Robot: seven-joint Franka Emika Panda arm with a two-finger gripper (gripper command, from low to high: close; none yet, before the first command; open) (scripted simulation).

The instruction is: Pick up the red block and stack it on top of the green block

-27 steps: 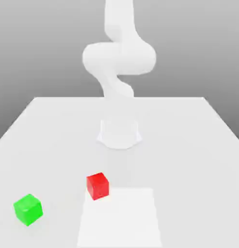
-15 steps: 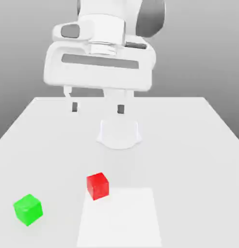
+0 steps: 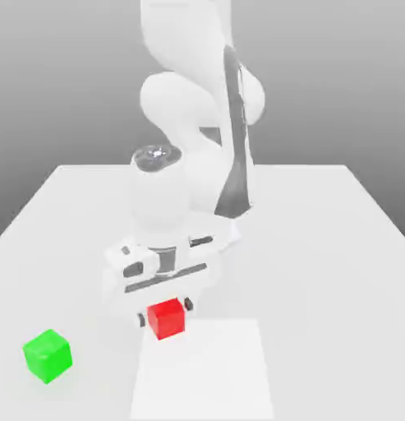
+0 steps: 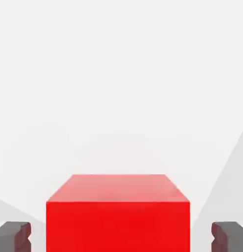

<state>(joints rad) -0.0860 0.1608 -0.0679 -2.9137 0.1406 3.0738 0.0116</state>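
The red block point(image 3: 166, 319) rests on the white table point(image 3: 320, 247) near its front, and my gripper point(image 3: 165, 315) has come down over it. One finger stands on each side of the block with a gap to either face, so the gripper is open. In the hand view the red block point(image 4: 118, 212) sits squarely between the two dark fingertips point(image 4: 13, 236), which stay clear of its sides. The green block point(image 3: 48, 355) lies on the table toward the exterior view's left, well apart from the gripper.
A slightly brighter square patch point(image 3: 205, 370) marks the table surface just in front of the red block. The arm's round base point(image 3: 226, 234) stands behind the gripper at the table's middle.
The arm swung forward and descended from high above the table until its open fingers straddled the red block. Neither block has moved.
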